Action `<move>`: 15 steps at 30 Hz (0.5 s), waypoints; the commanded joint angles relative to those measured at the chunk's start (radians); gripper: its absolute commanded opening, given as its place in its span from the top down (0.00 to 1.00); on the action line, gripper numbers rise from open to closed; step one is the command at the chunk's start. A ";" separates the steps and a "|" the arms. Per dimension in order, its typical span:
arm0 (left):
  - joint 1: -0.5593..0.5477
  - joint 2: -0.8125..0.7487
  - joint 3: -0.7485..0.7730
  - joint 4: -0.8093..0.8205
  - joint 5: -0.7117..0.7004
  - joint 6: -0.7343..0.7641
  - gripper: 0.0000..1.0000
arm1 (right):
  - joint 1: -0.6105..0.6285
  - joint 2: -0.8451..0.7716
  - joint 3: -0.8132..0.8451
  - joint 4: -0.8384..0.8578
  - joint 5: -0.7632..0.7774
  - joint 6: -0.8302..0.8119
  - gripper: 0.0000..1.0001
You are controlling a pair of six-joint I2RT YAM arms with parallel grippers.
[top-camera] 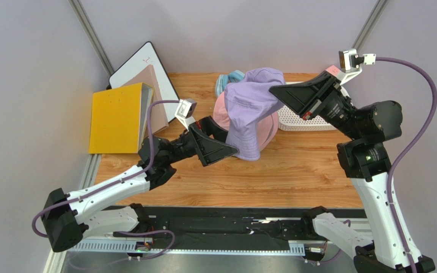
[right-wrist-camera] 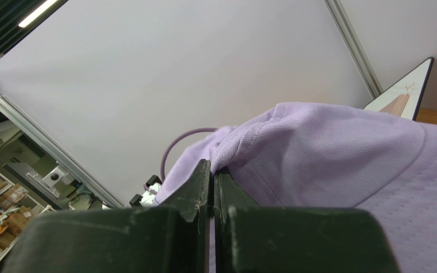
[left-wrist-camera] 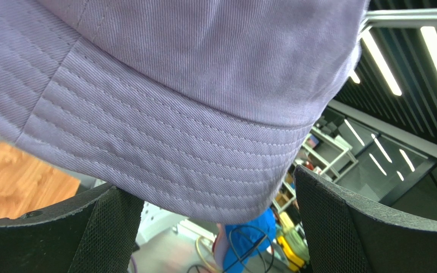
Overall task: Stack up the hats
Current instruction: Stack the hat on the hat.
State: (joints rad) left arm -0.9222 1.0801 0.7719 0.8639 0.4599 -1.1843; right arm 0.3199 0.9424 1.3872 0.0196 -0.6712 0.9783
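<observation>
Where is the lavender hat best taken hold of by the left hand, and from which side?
Probably the stitched brim at the low edge of the lavender hat, coming from the left and below. The right hand, shut, pinches the hat's top, so it hangs limp; that brim is flat and thin and sits between the fingers of the open left hand.

I see the hanging hat [top-camera: 252, 108] dangling from the right gripper [top-camera: 275, 89], well above the lower hat [top-camera: 219, 111] at back centre of the table [top-camera: 295, 170]. Left gripper [top-camera: 229, 141] is front-left of both (brim just above its fingers). Basket [top-camera: 295, 119] right of the hats, padded ring [top-camera: 226, 81] behind them, binder [top-camera: 115, 118] far left, board [top-camera: 141, 65] behind the binder.
</observation>
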 commanded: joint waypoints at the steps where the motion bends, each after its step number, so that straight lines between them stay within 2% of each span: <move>1: -0.001 -0.046 0.012 0.041 -0.075 0.031 0.01 | 0.004 -0.043 -0.054 0.006 -0.008 -0.012 1.00; 6: 0.000 -0.092 -0.039 0.029 -0.159 0.026 0.05 | 0.005 -0.086 -0.097 -0.017 -0.001 -0.032 1.00; 8: 0.006 -0.118 -0.068 0.024 -0.196 0.028 0.11 | 0.005 -0.093 -0.112 -0.017 -0.002 -0.035 1.00; 15: 0.069 -0.164 -0.129 0.026 -0.234 -0.015 0.15 | 0.005 -0.117 -0.140 -0.015 -0.017 -0.040 1.00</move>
State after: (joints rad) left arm -0.8890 0.9470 0.6632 0.8387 0.2783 -1.1820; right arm 0.3199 0.8516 1.2552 -0.0116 -0.6712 0.9489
